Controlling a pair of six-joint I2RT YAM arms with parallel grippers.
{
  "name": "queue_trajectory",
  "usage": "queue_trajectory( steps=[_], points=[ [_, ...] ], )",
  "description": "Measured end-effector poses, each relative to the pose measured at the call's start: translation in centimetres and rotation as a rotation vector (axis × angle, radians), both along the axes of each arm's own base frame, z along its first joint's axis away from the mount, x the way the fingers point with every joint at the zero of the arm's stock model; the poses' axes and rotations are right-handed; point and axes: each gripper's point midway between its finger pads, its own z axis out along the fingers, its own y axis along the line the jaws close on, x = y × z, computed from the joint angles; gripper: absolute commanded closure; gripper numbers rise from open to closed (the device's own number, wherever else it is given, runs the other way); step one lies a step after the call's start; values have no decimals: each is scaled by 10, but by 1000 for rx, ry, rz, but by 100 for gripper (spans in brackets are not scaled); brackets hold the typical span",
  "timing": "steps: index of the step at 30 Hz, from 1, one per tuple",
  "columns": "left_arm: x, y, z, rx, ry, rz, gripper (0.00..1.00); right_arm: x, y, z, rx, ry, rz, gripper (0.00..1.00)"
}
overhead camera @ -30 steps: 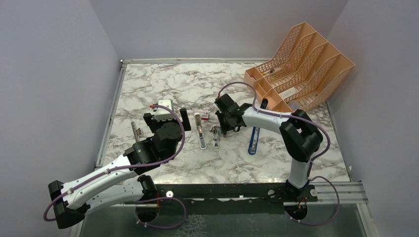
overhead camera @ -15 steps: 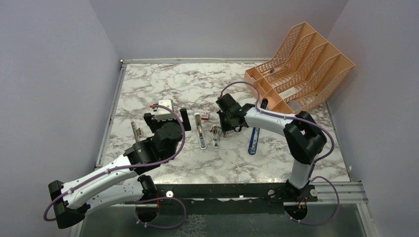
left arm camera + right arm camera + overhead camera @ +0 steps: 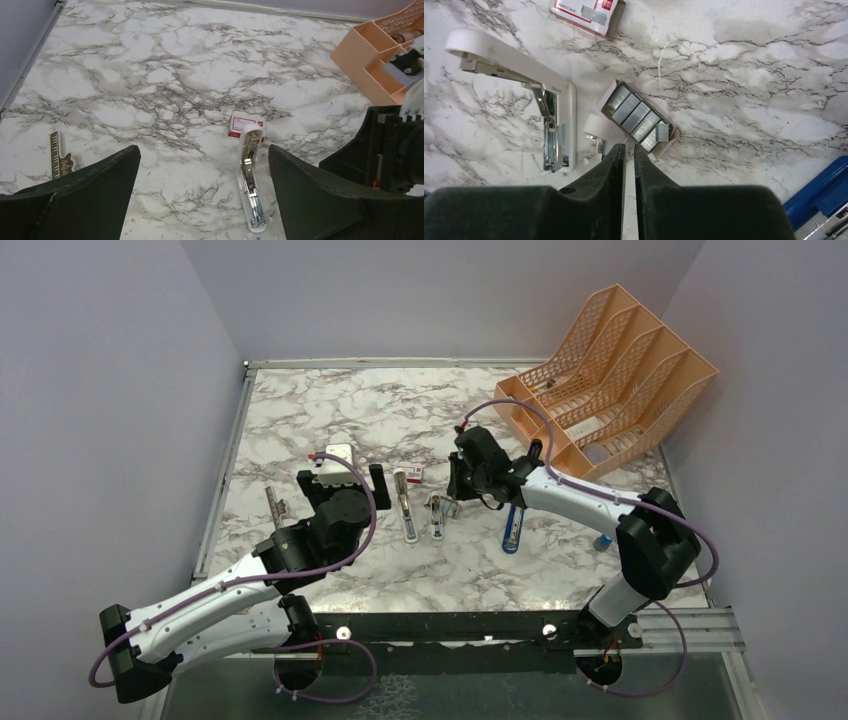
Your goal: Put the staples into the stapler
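The white stapler (image 3: 555, 131) lies hinged open on the marble, its silver channel facing up; it also shows between the left fingers (image 3: 250, 181) and in the top view (image 3: 408, 508). Grey staples (image 3: 636, 116) sit as several blocks in a small open cardboard tray just right of it (image 3: 437, 512). My right gripper (image 3: 629, 148) hangs over the tray's near end, jaws shut to a thin slit with nothing seen between them (image 3: 452, 502). My left gripper (image 3: 204, 149) stands wide open and empty, short of the stapler (image 3: 341, 485).
A red-and-white staple box (image 3: 586, 12) lies beyond the stapler's hinge. A second, smaller white stapler (image 3: 596, 127) sits beside the tray. A blue-and-black tool (image 3: 513, 525) lies to the right, an orange file rack (image 3: 610, 375) at the back right, and a small ruler (image 3: 274, 505) on the left.
The right arm has stretched out, its elbow swinging right and its gripper rising over the tray, with its jaws still nearly shut. The left arm has barely moved.
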Motion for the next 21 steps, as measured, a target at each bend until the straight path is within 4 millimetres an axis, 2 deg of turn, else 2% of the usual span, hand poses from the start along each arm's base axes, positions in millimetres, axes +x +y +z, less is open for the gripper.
queue_trajectory(
  steps=[9, 21],
  points=[
    [-1, -3, -3, -6, 7, -14, 1, 1, 0, -52, -112, 99, 16, 79],
    [-1, -3, -6, -7, 12, -12, 1, 6, -2, -61, -173, 115, 14, 70]
  ],
)
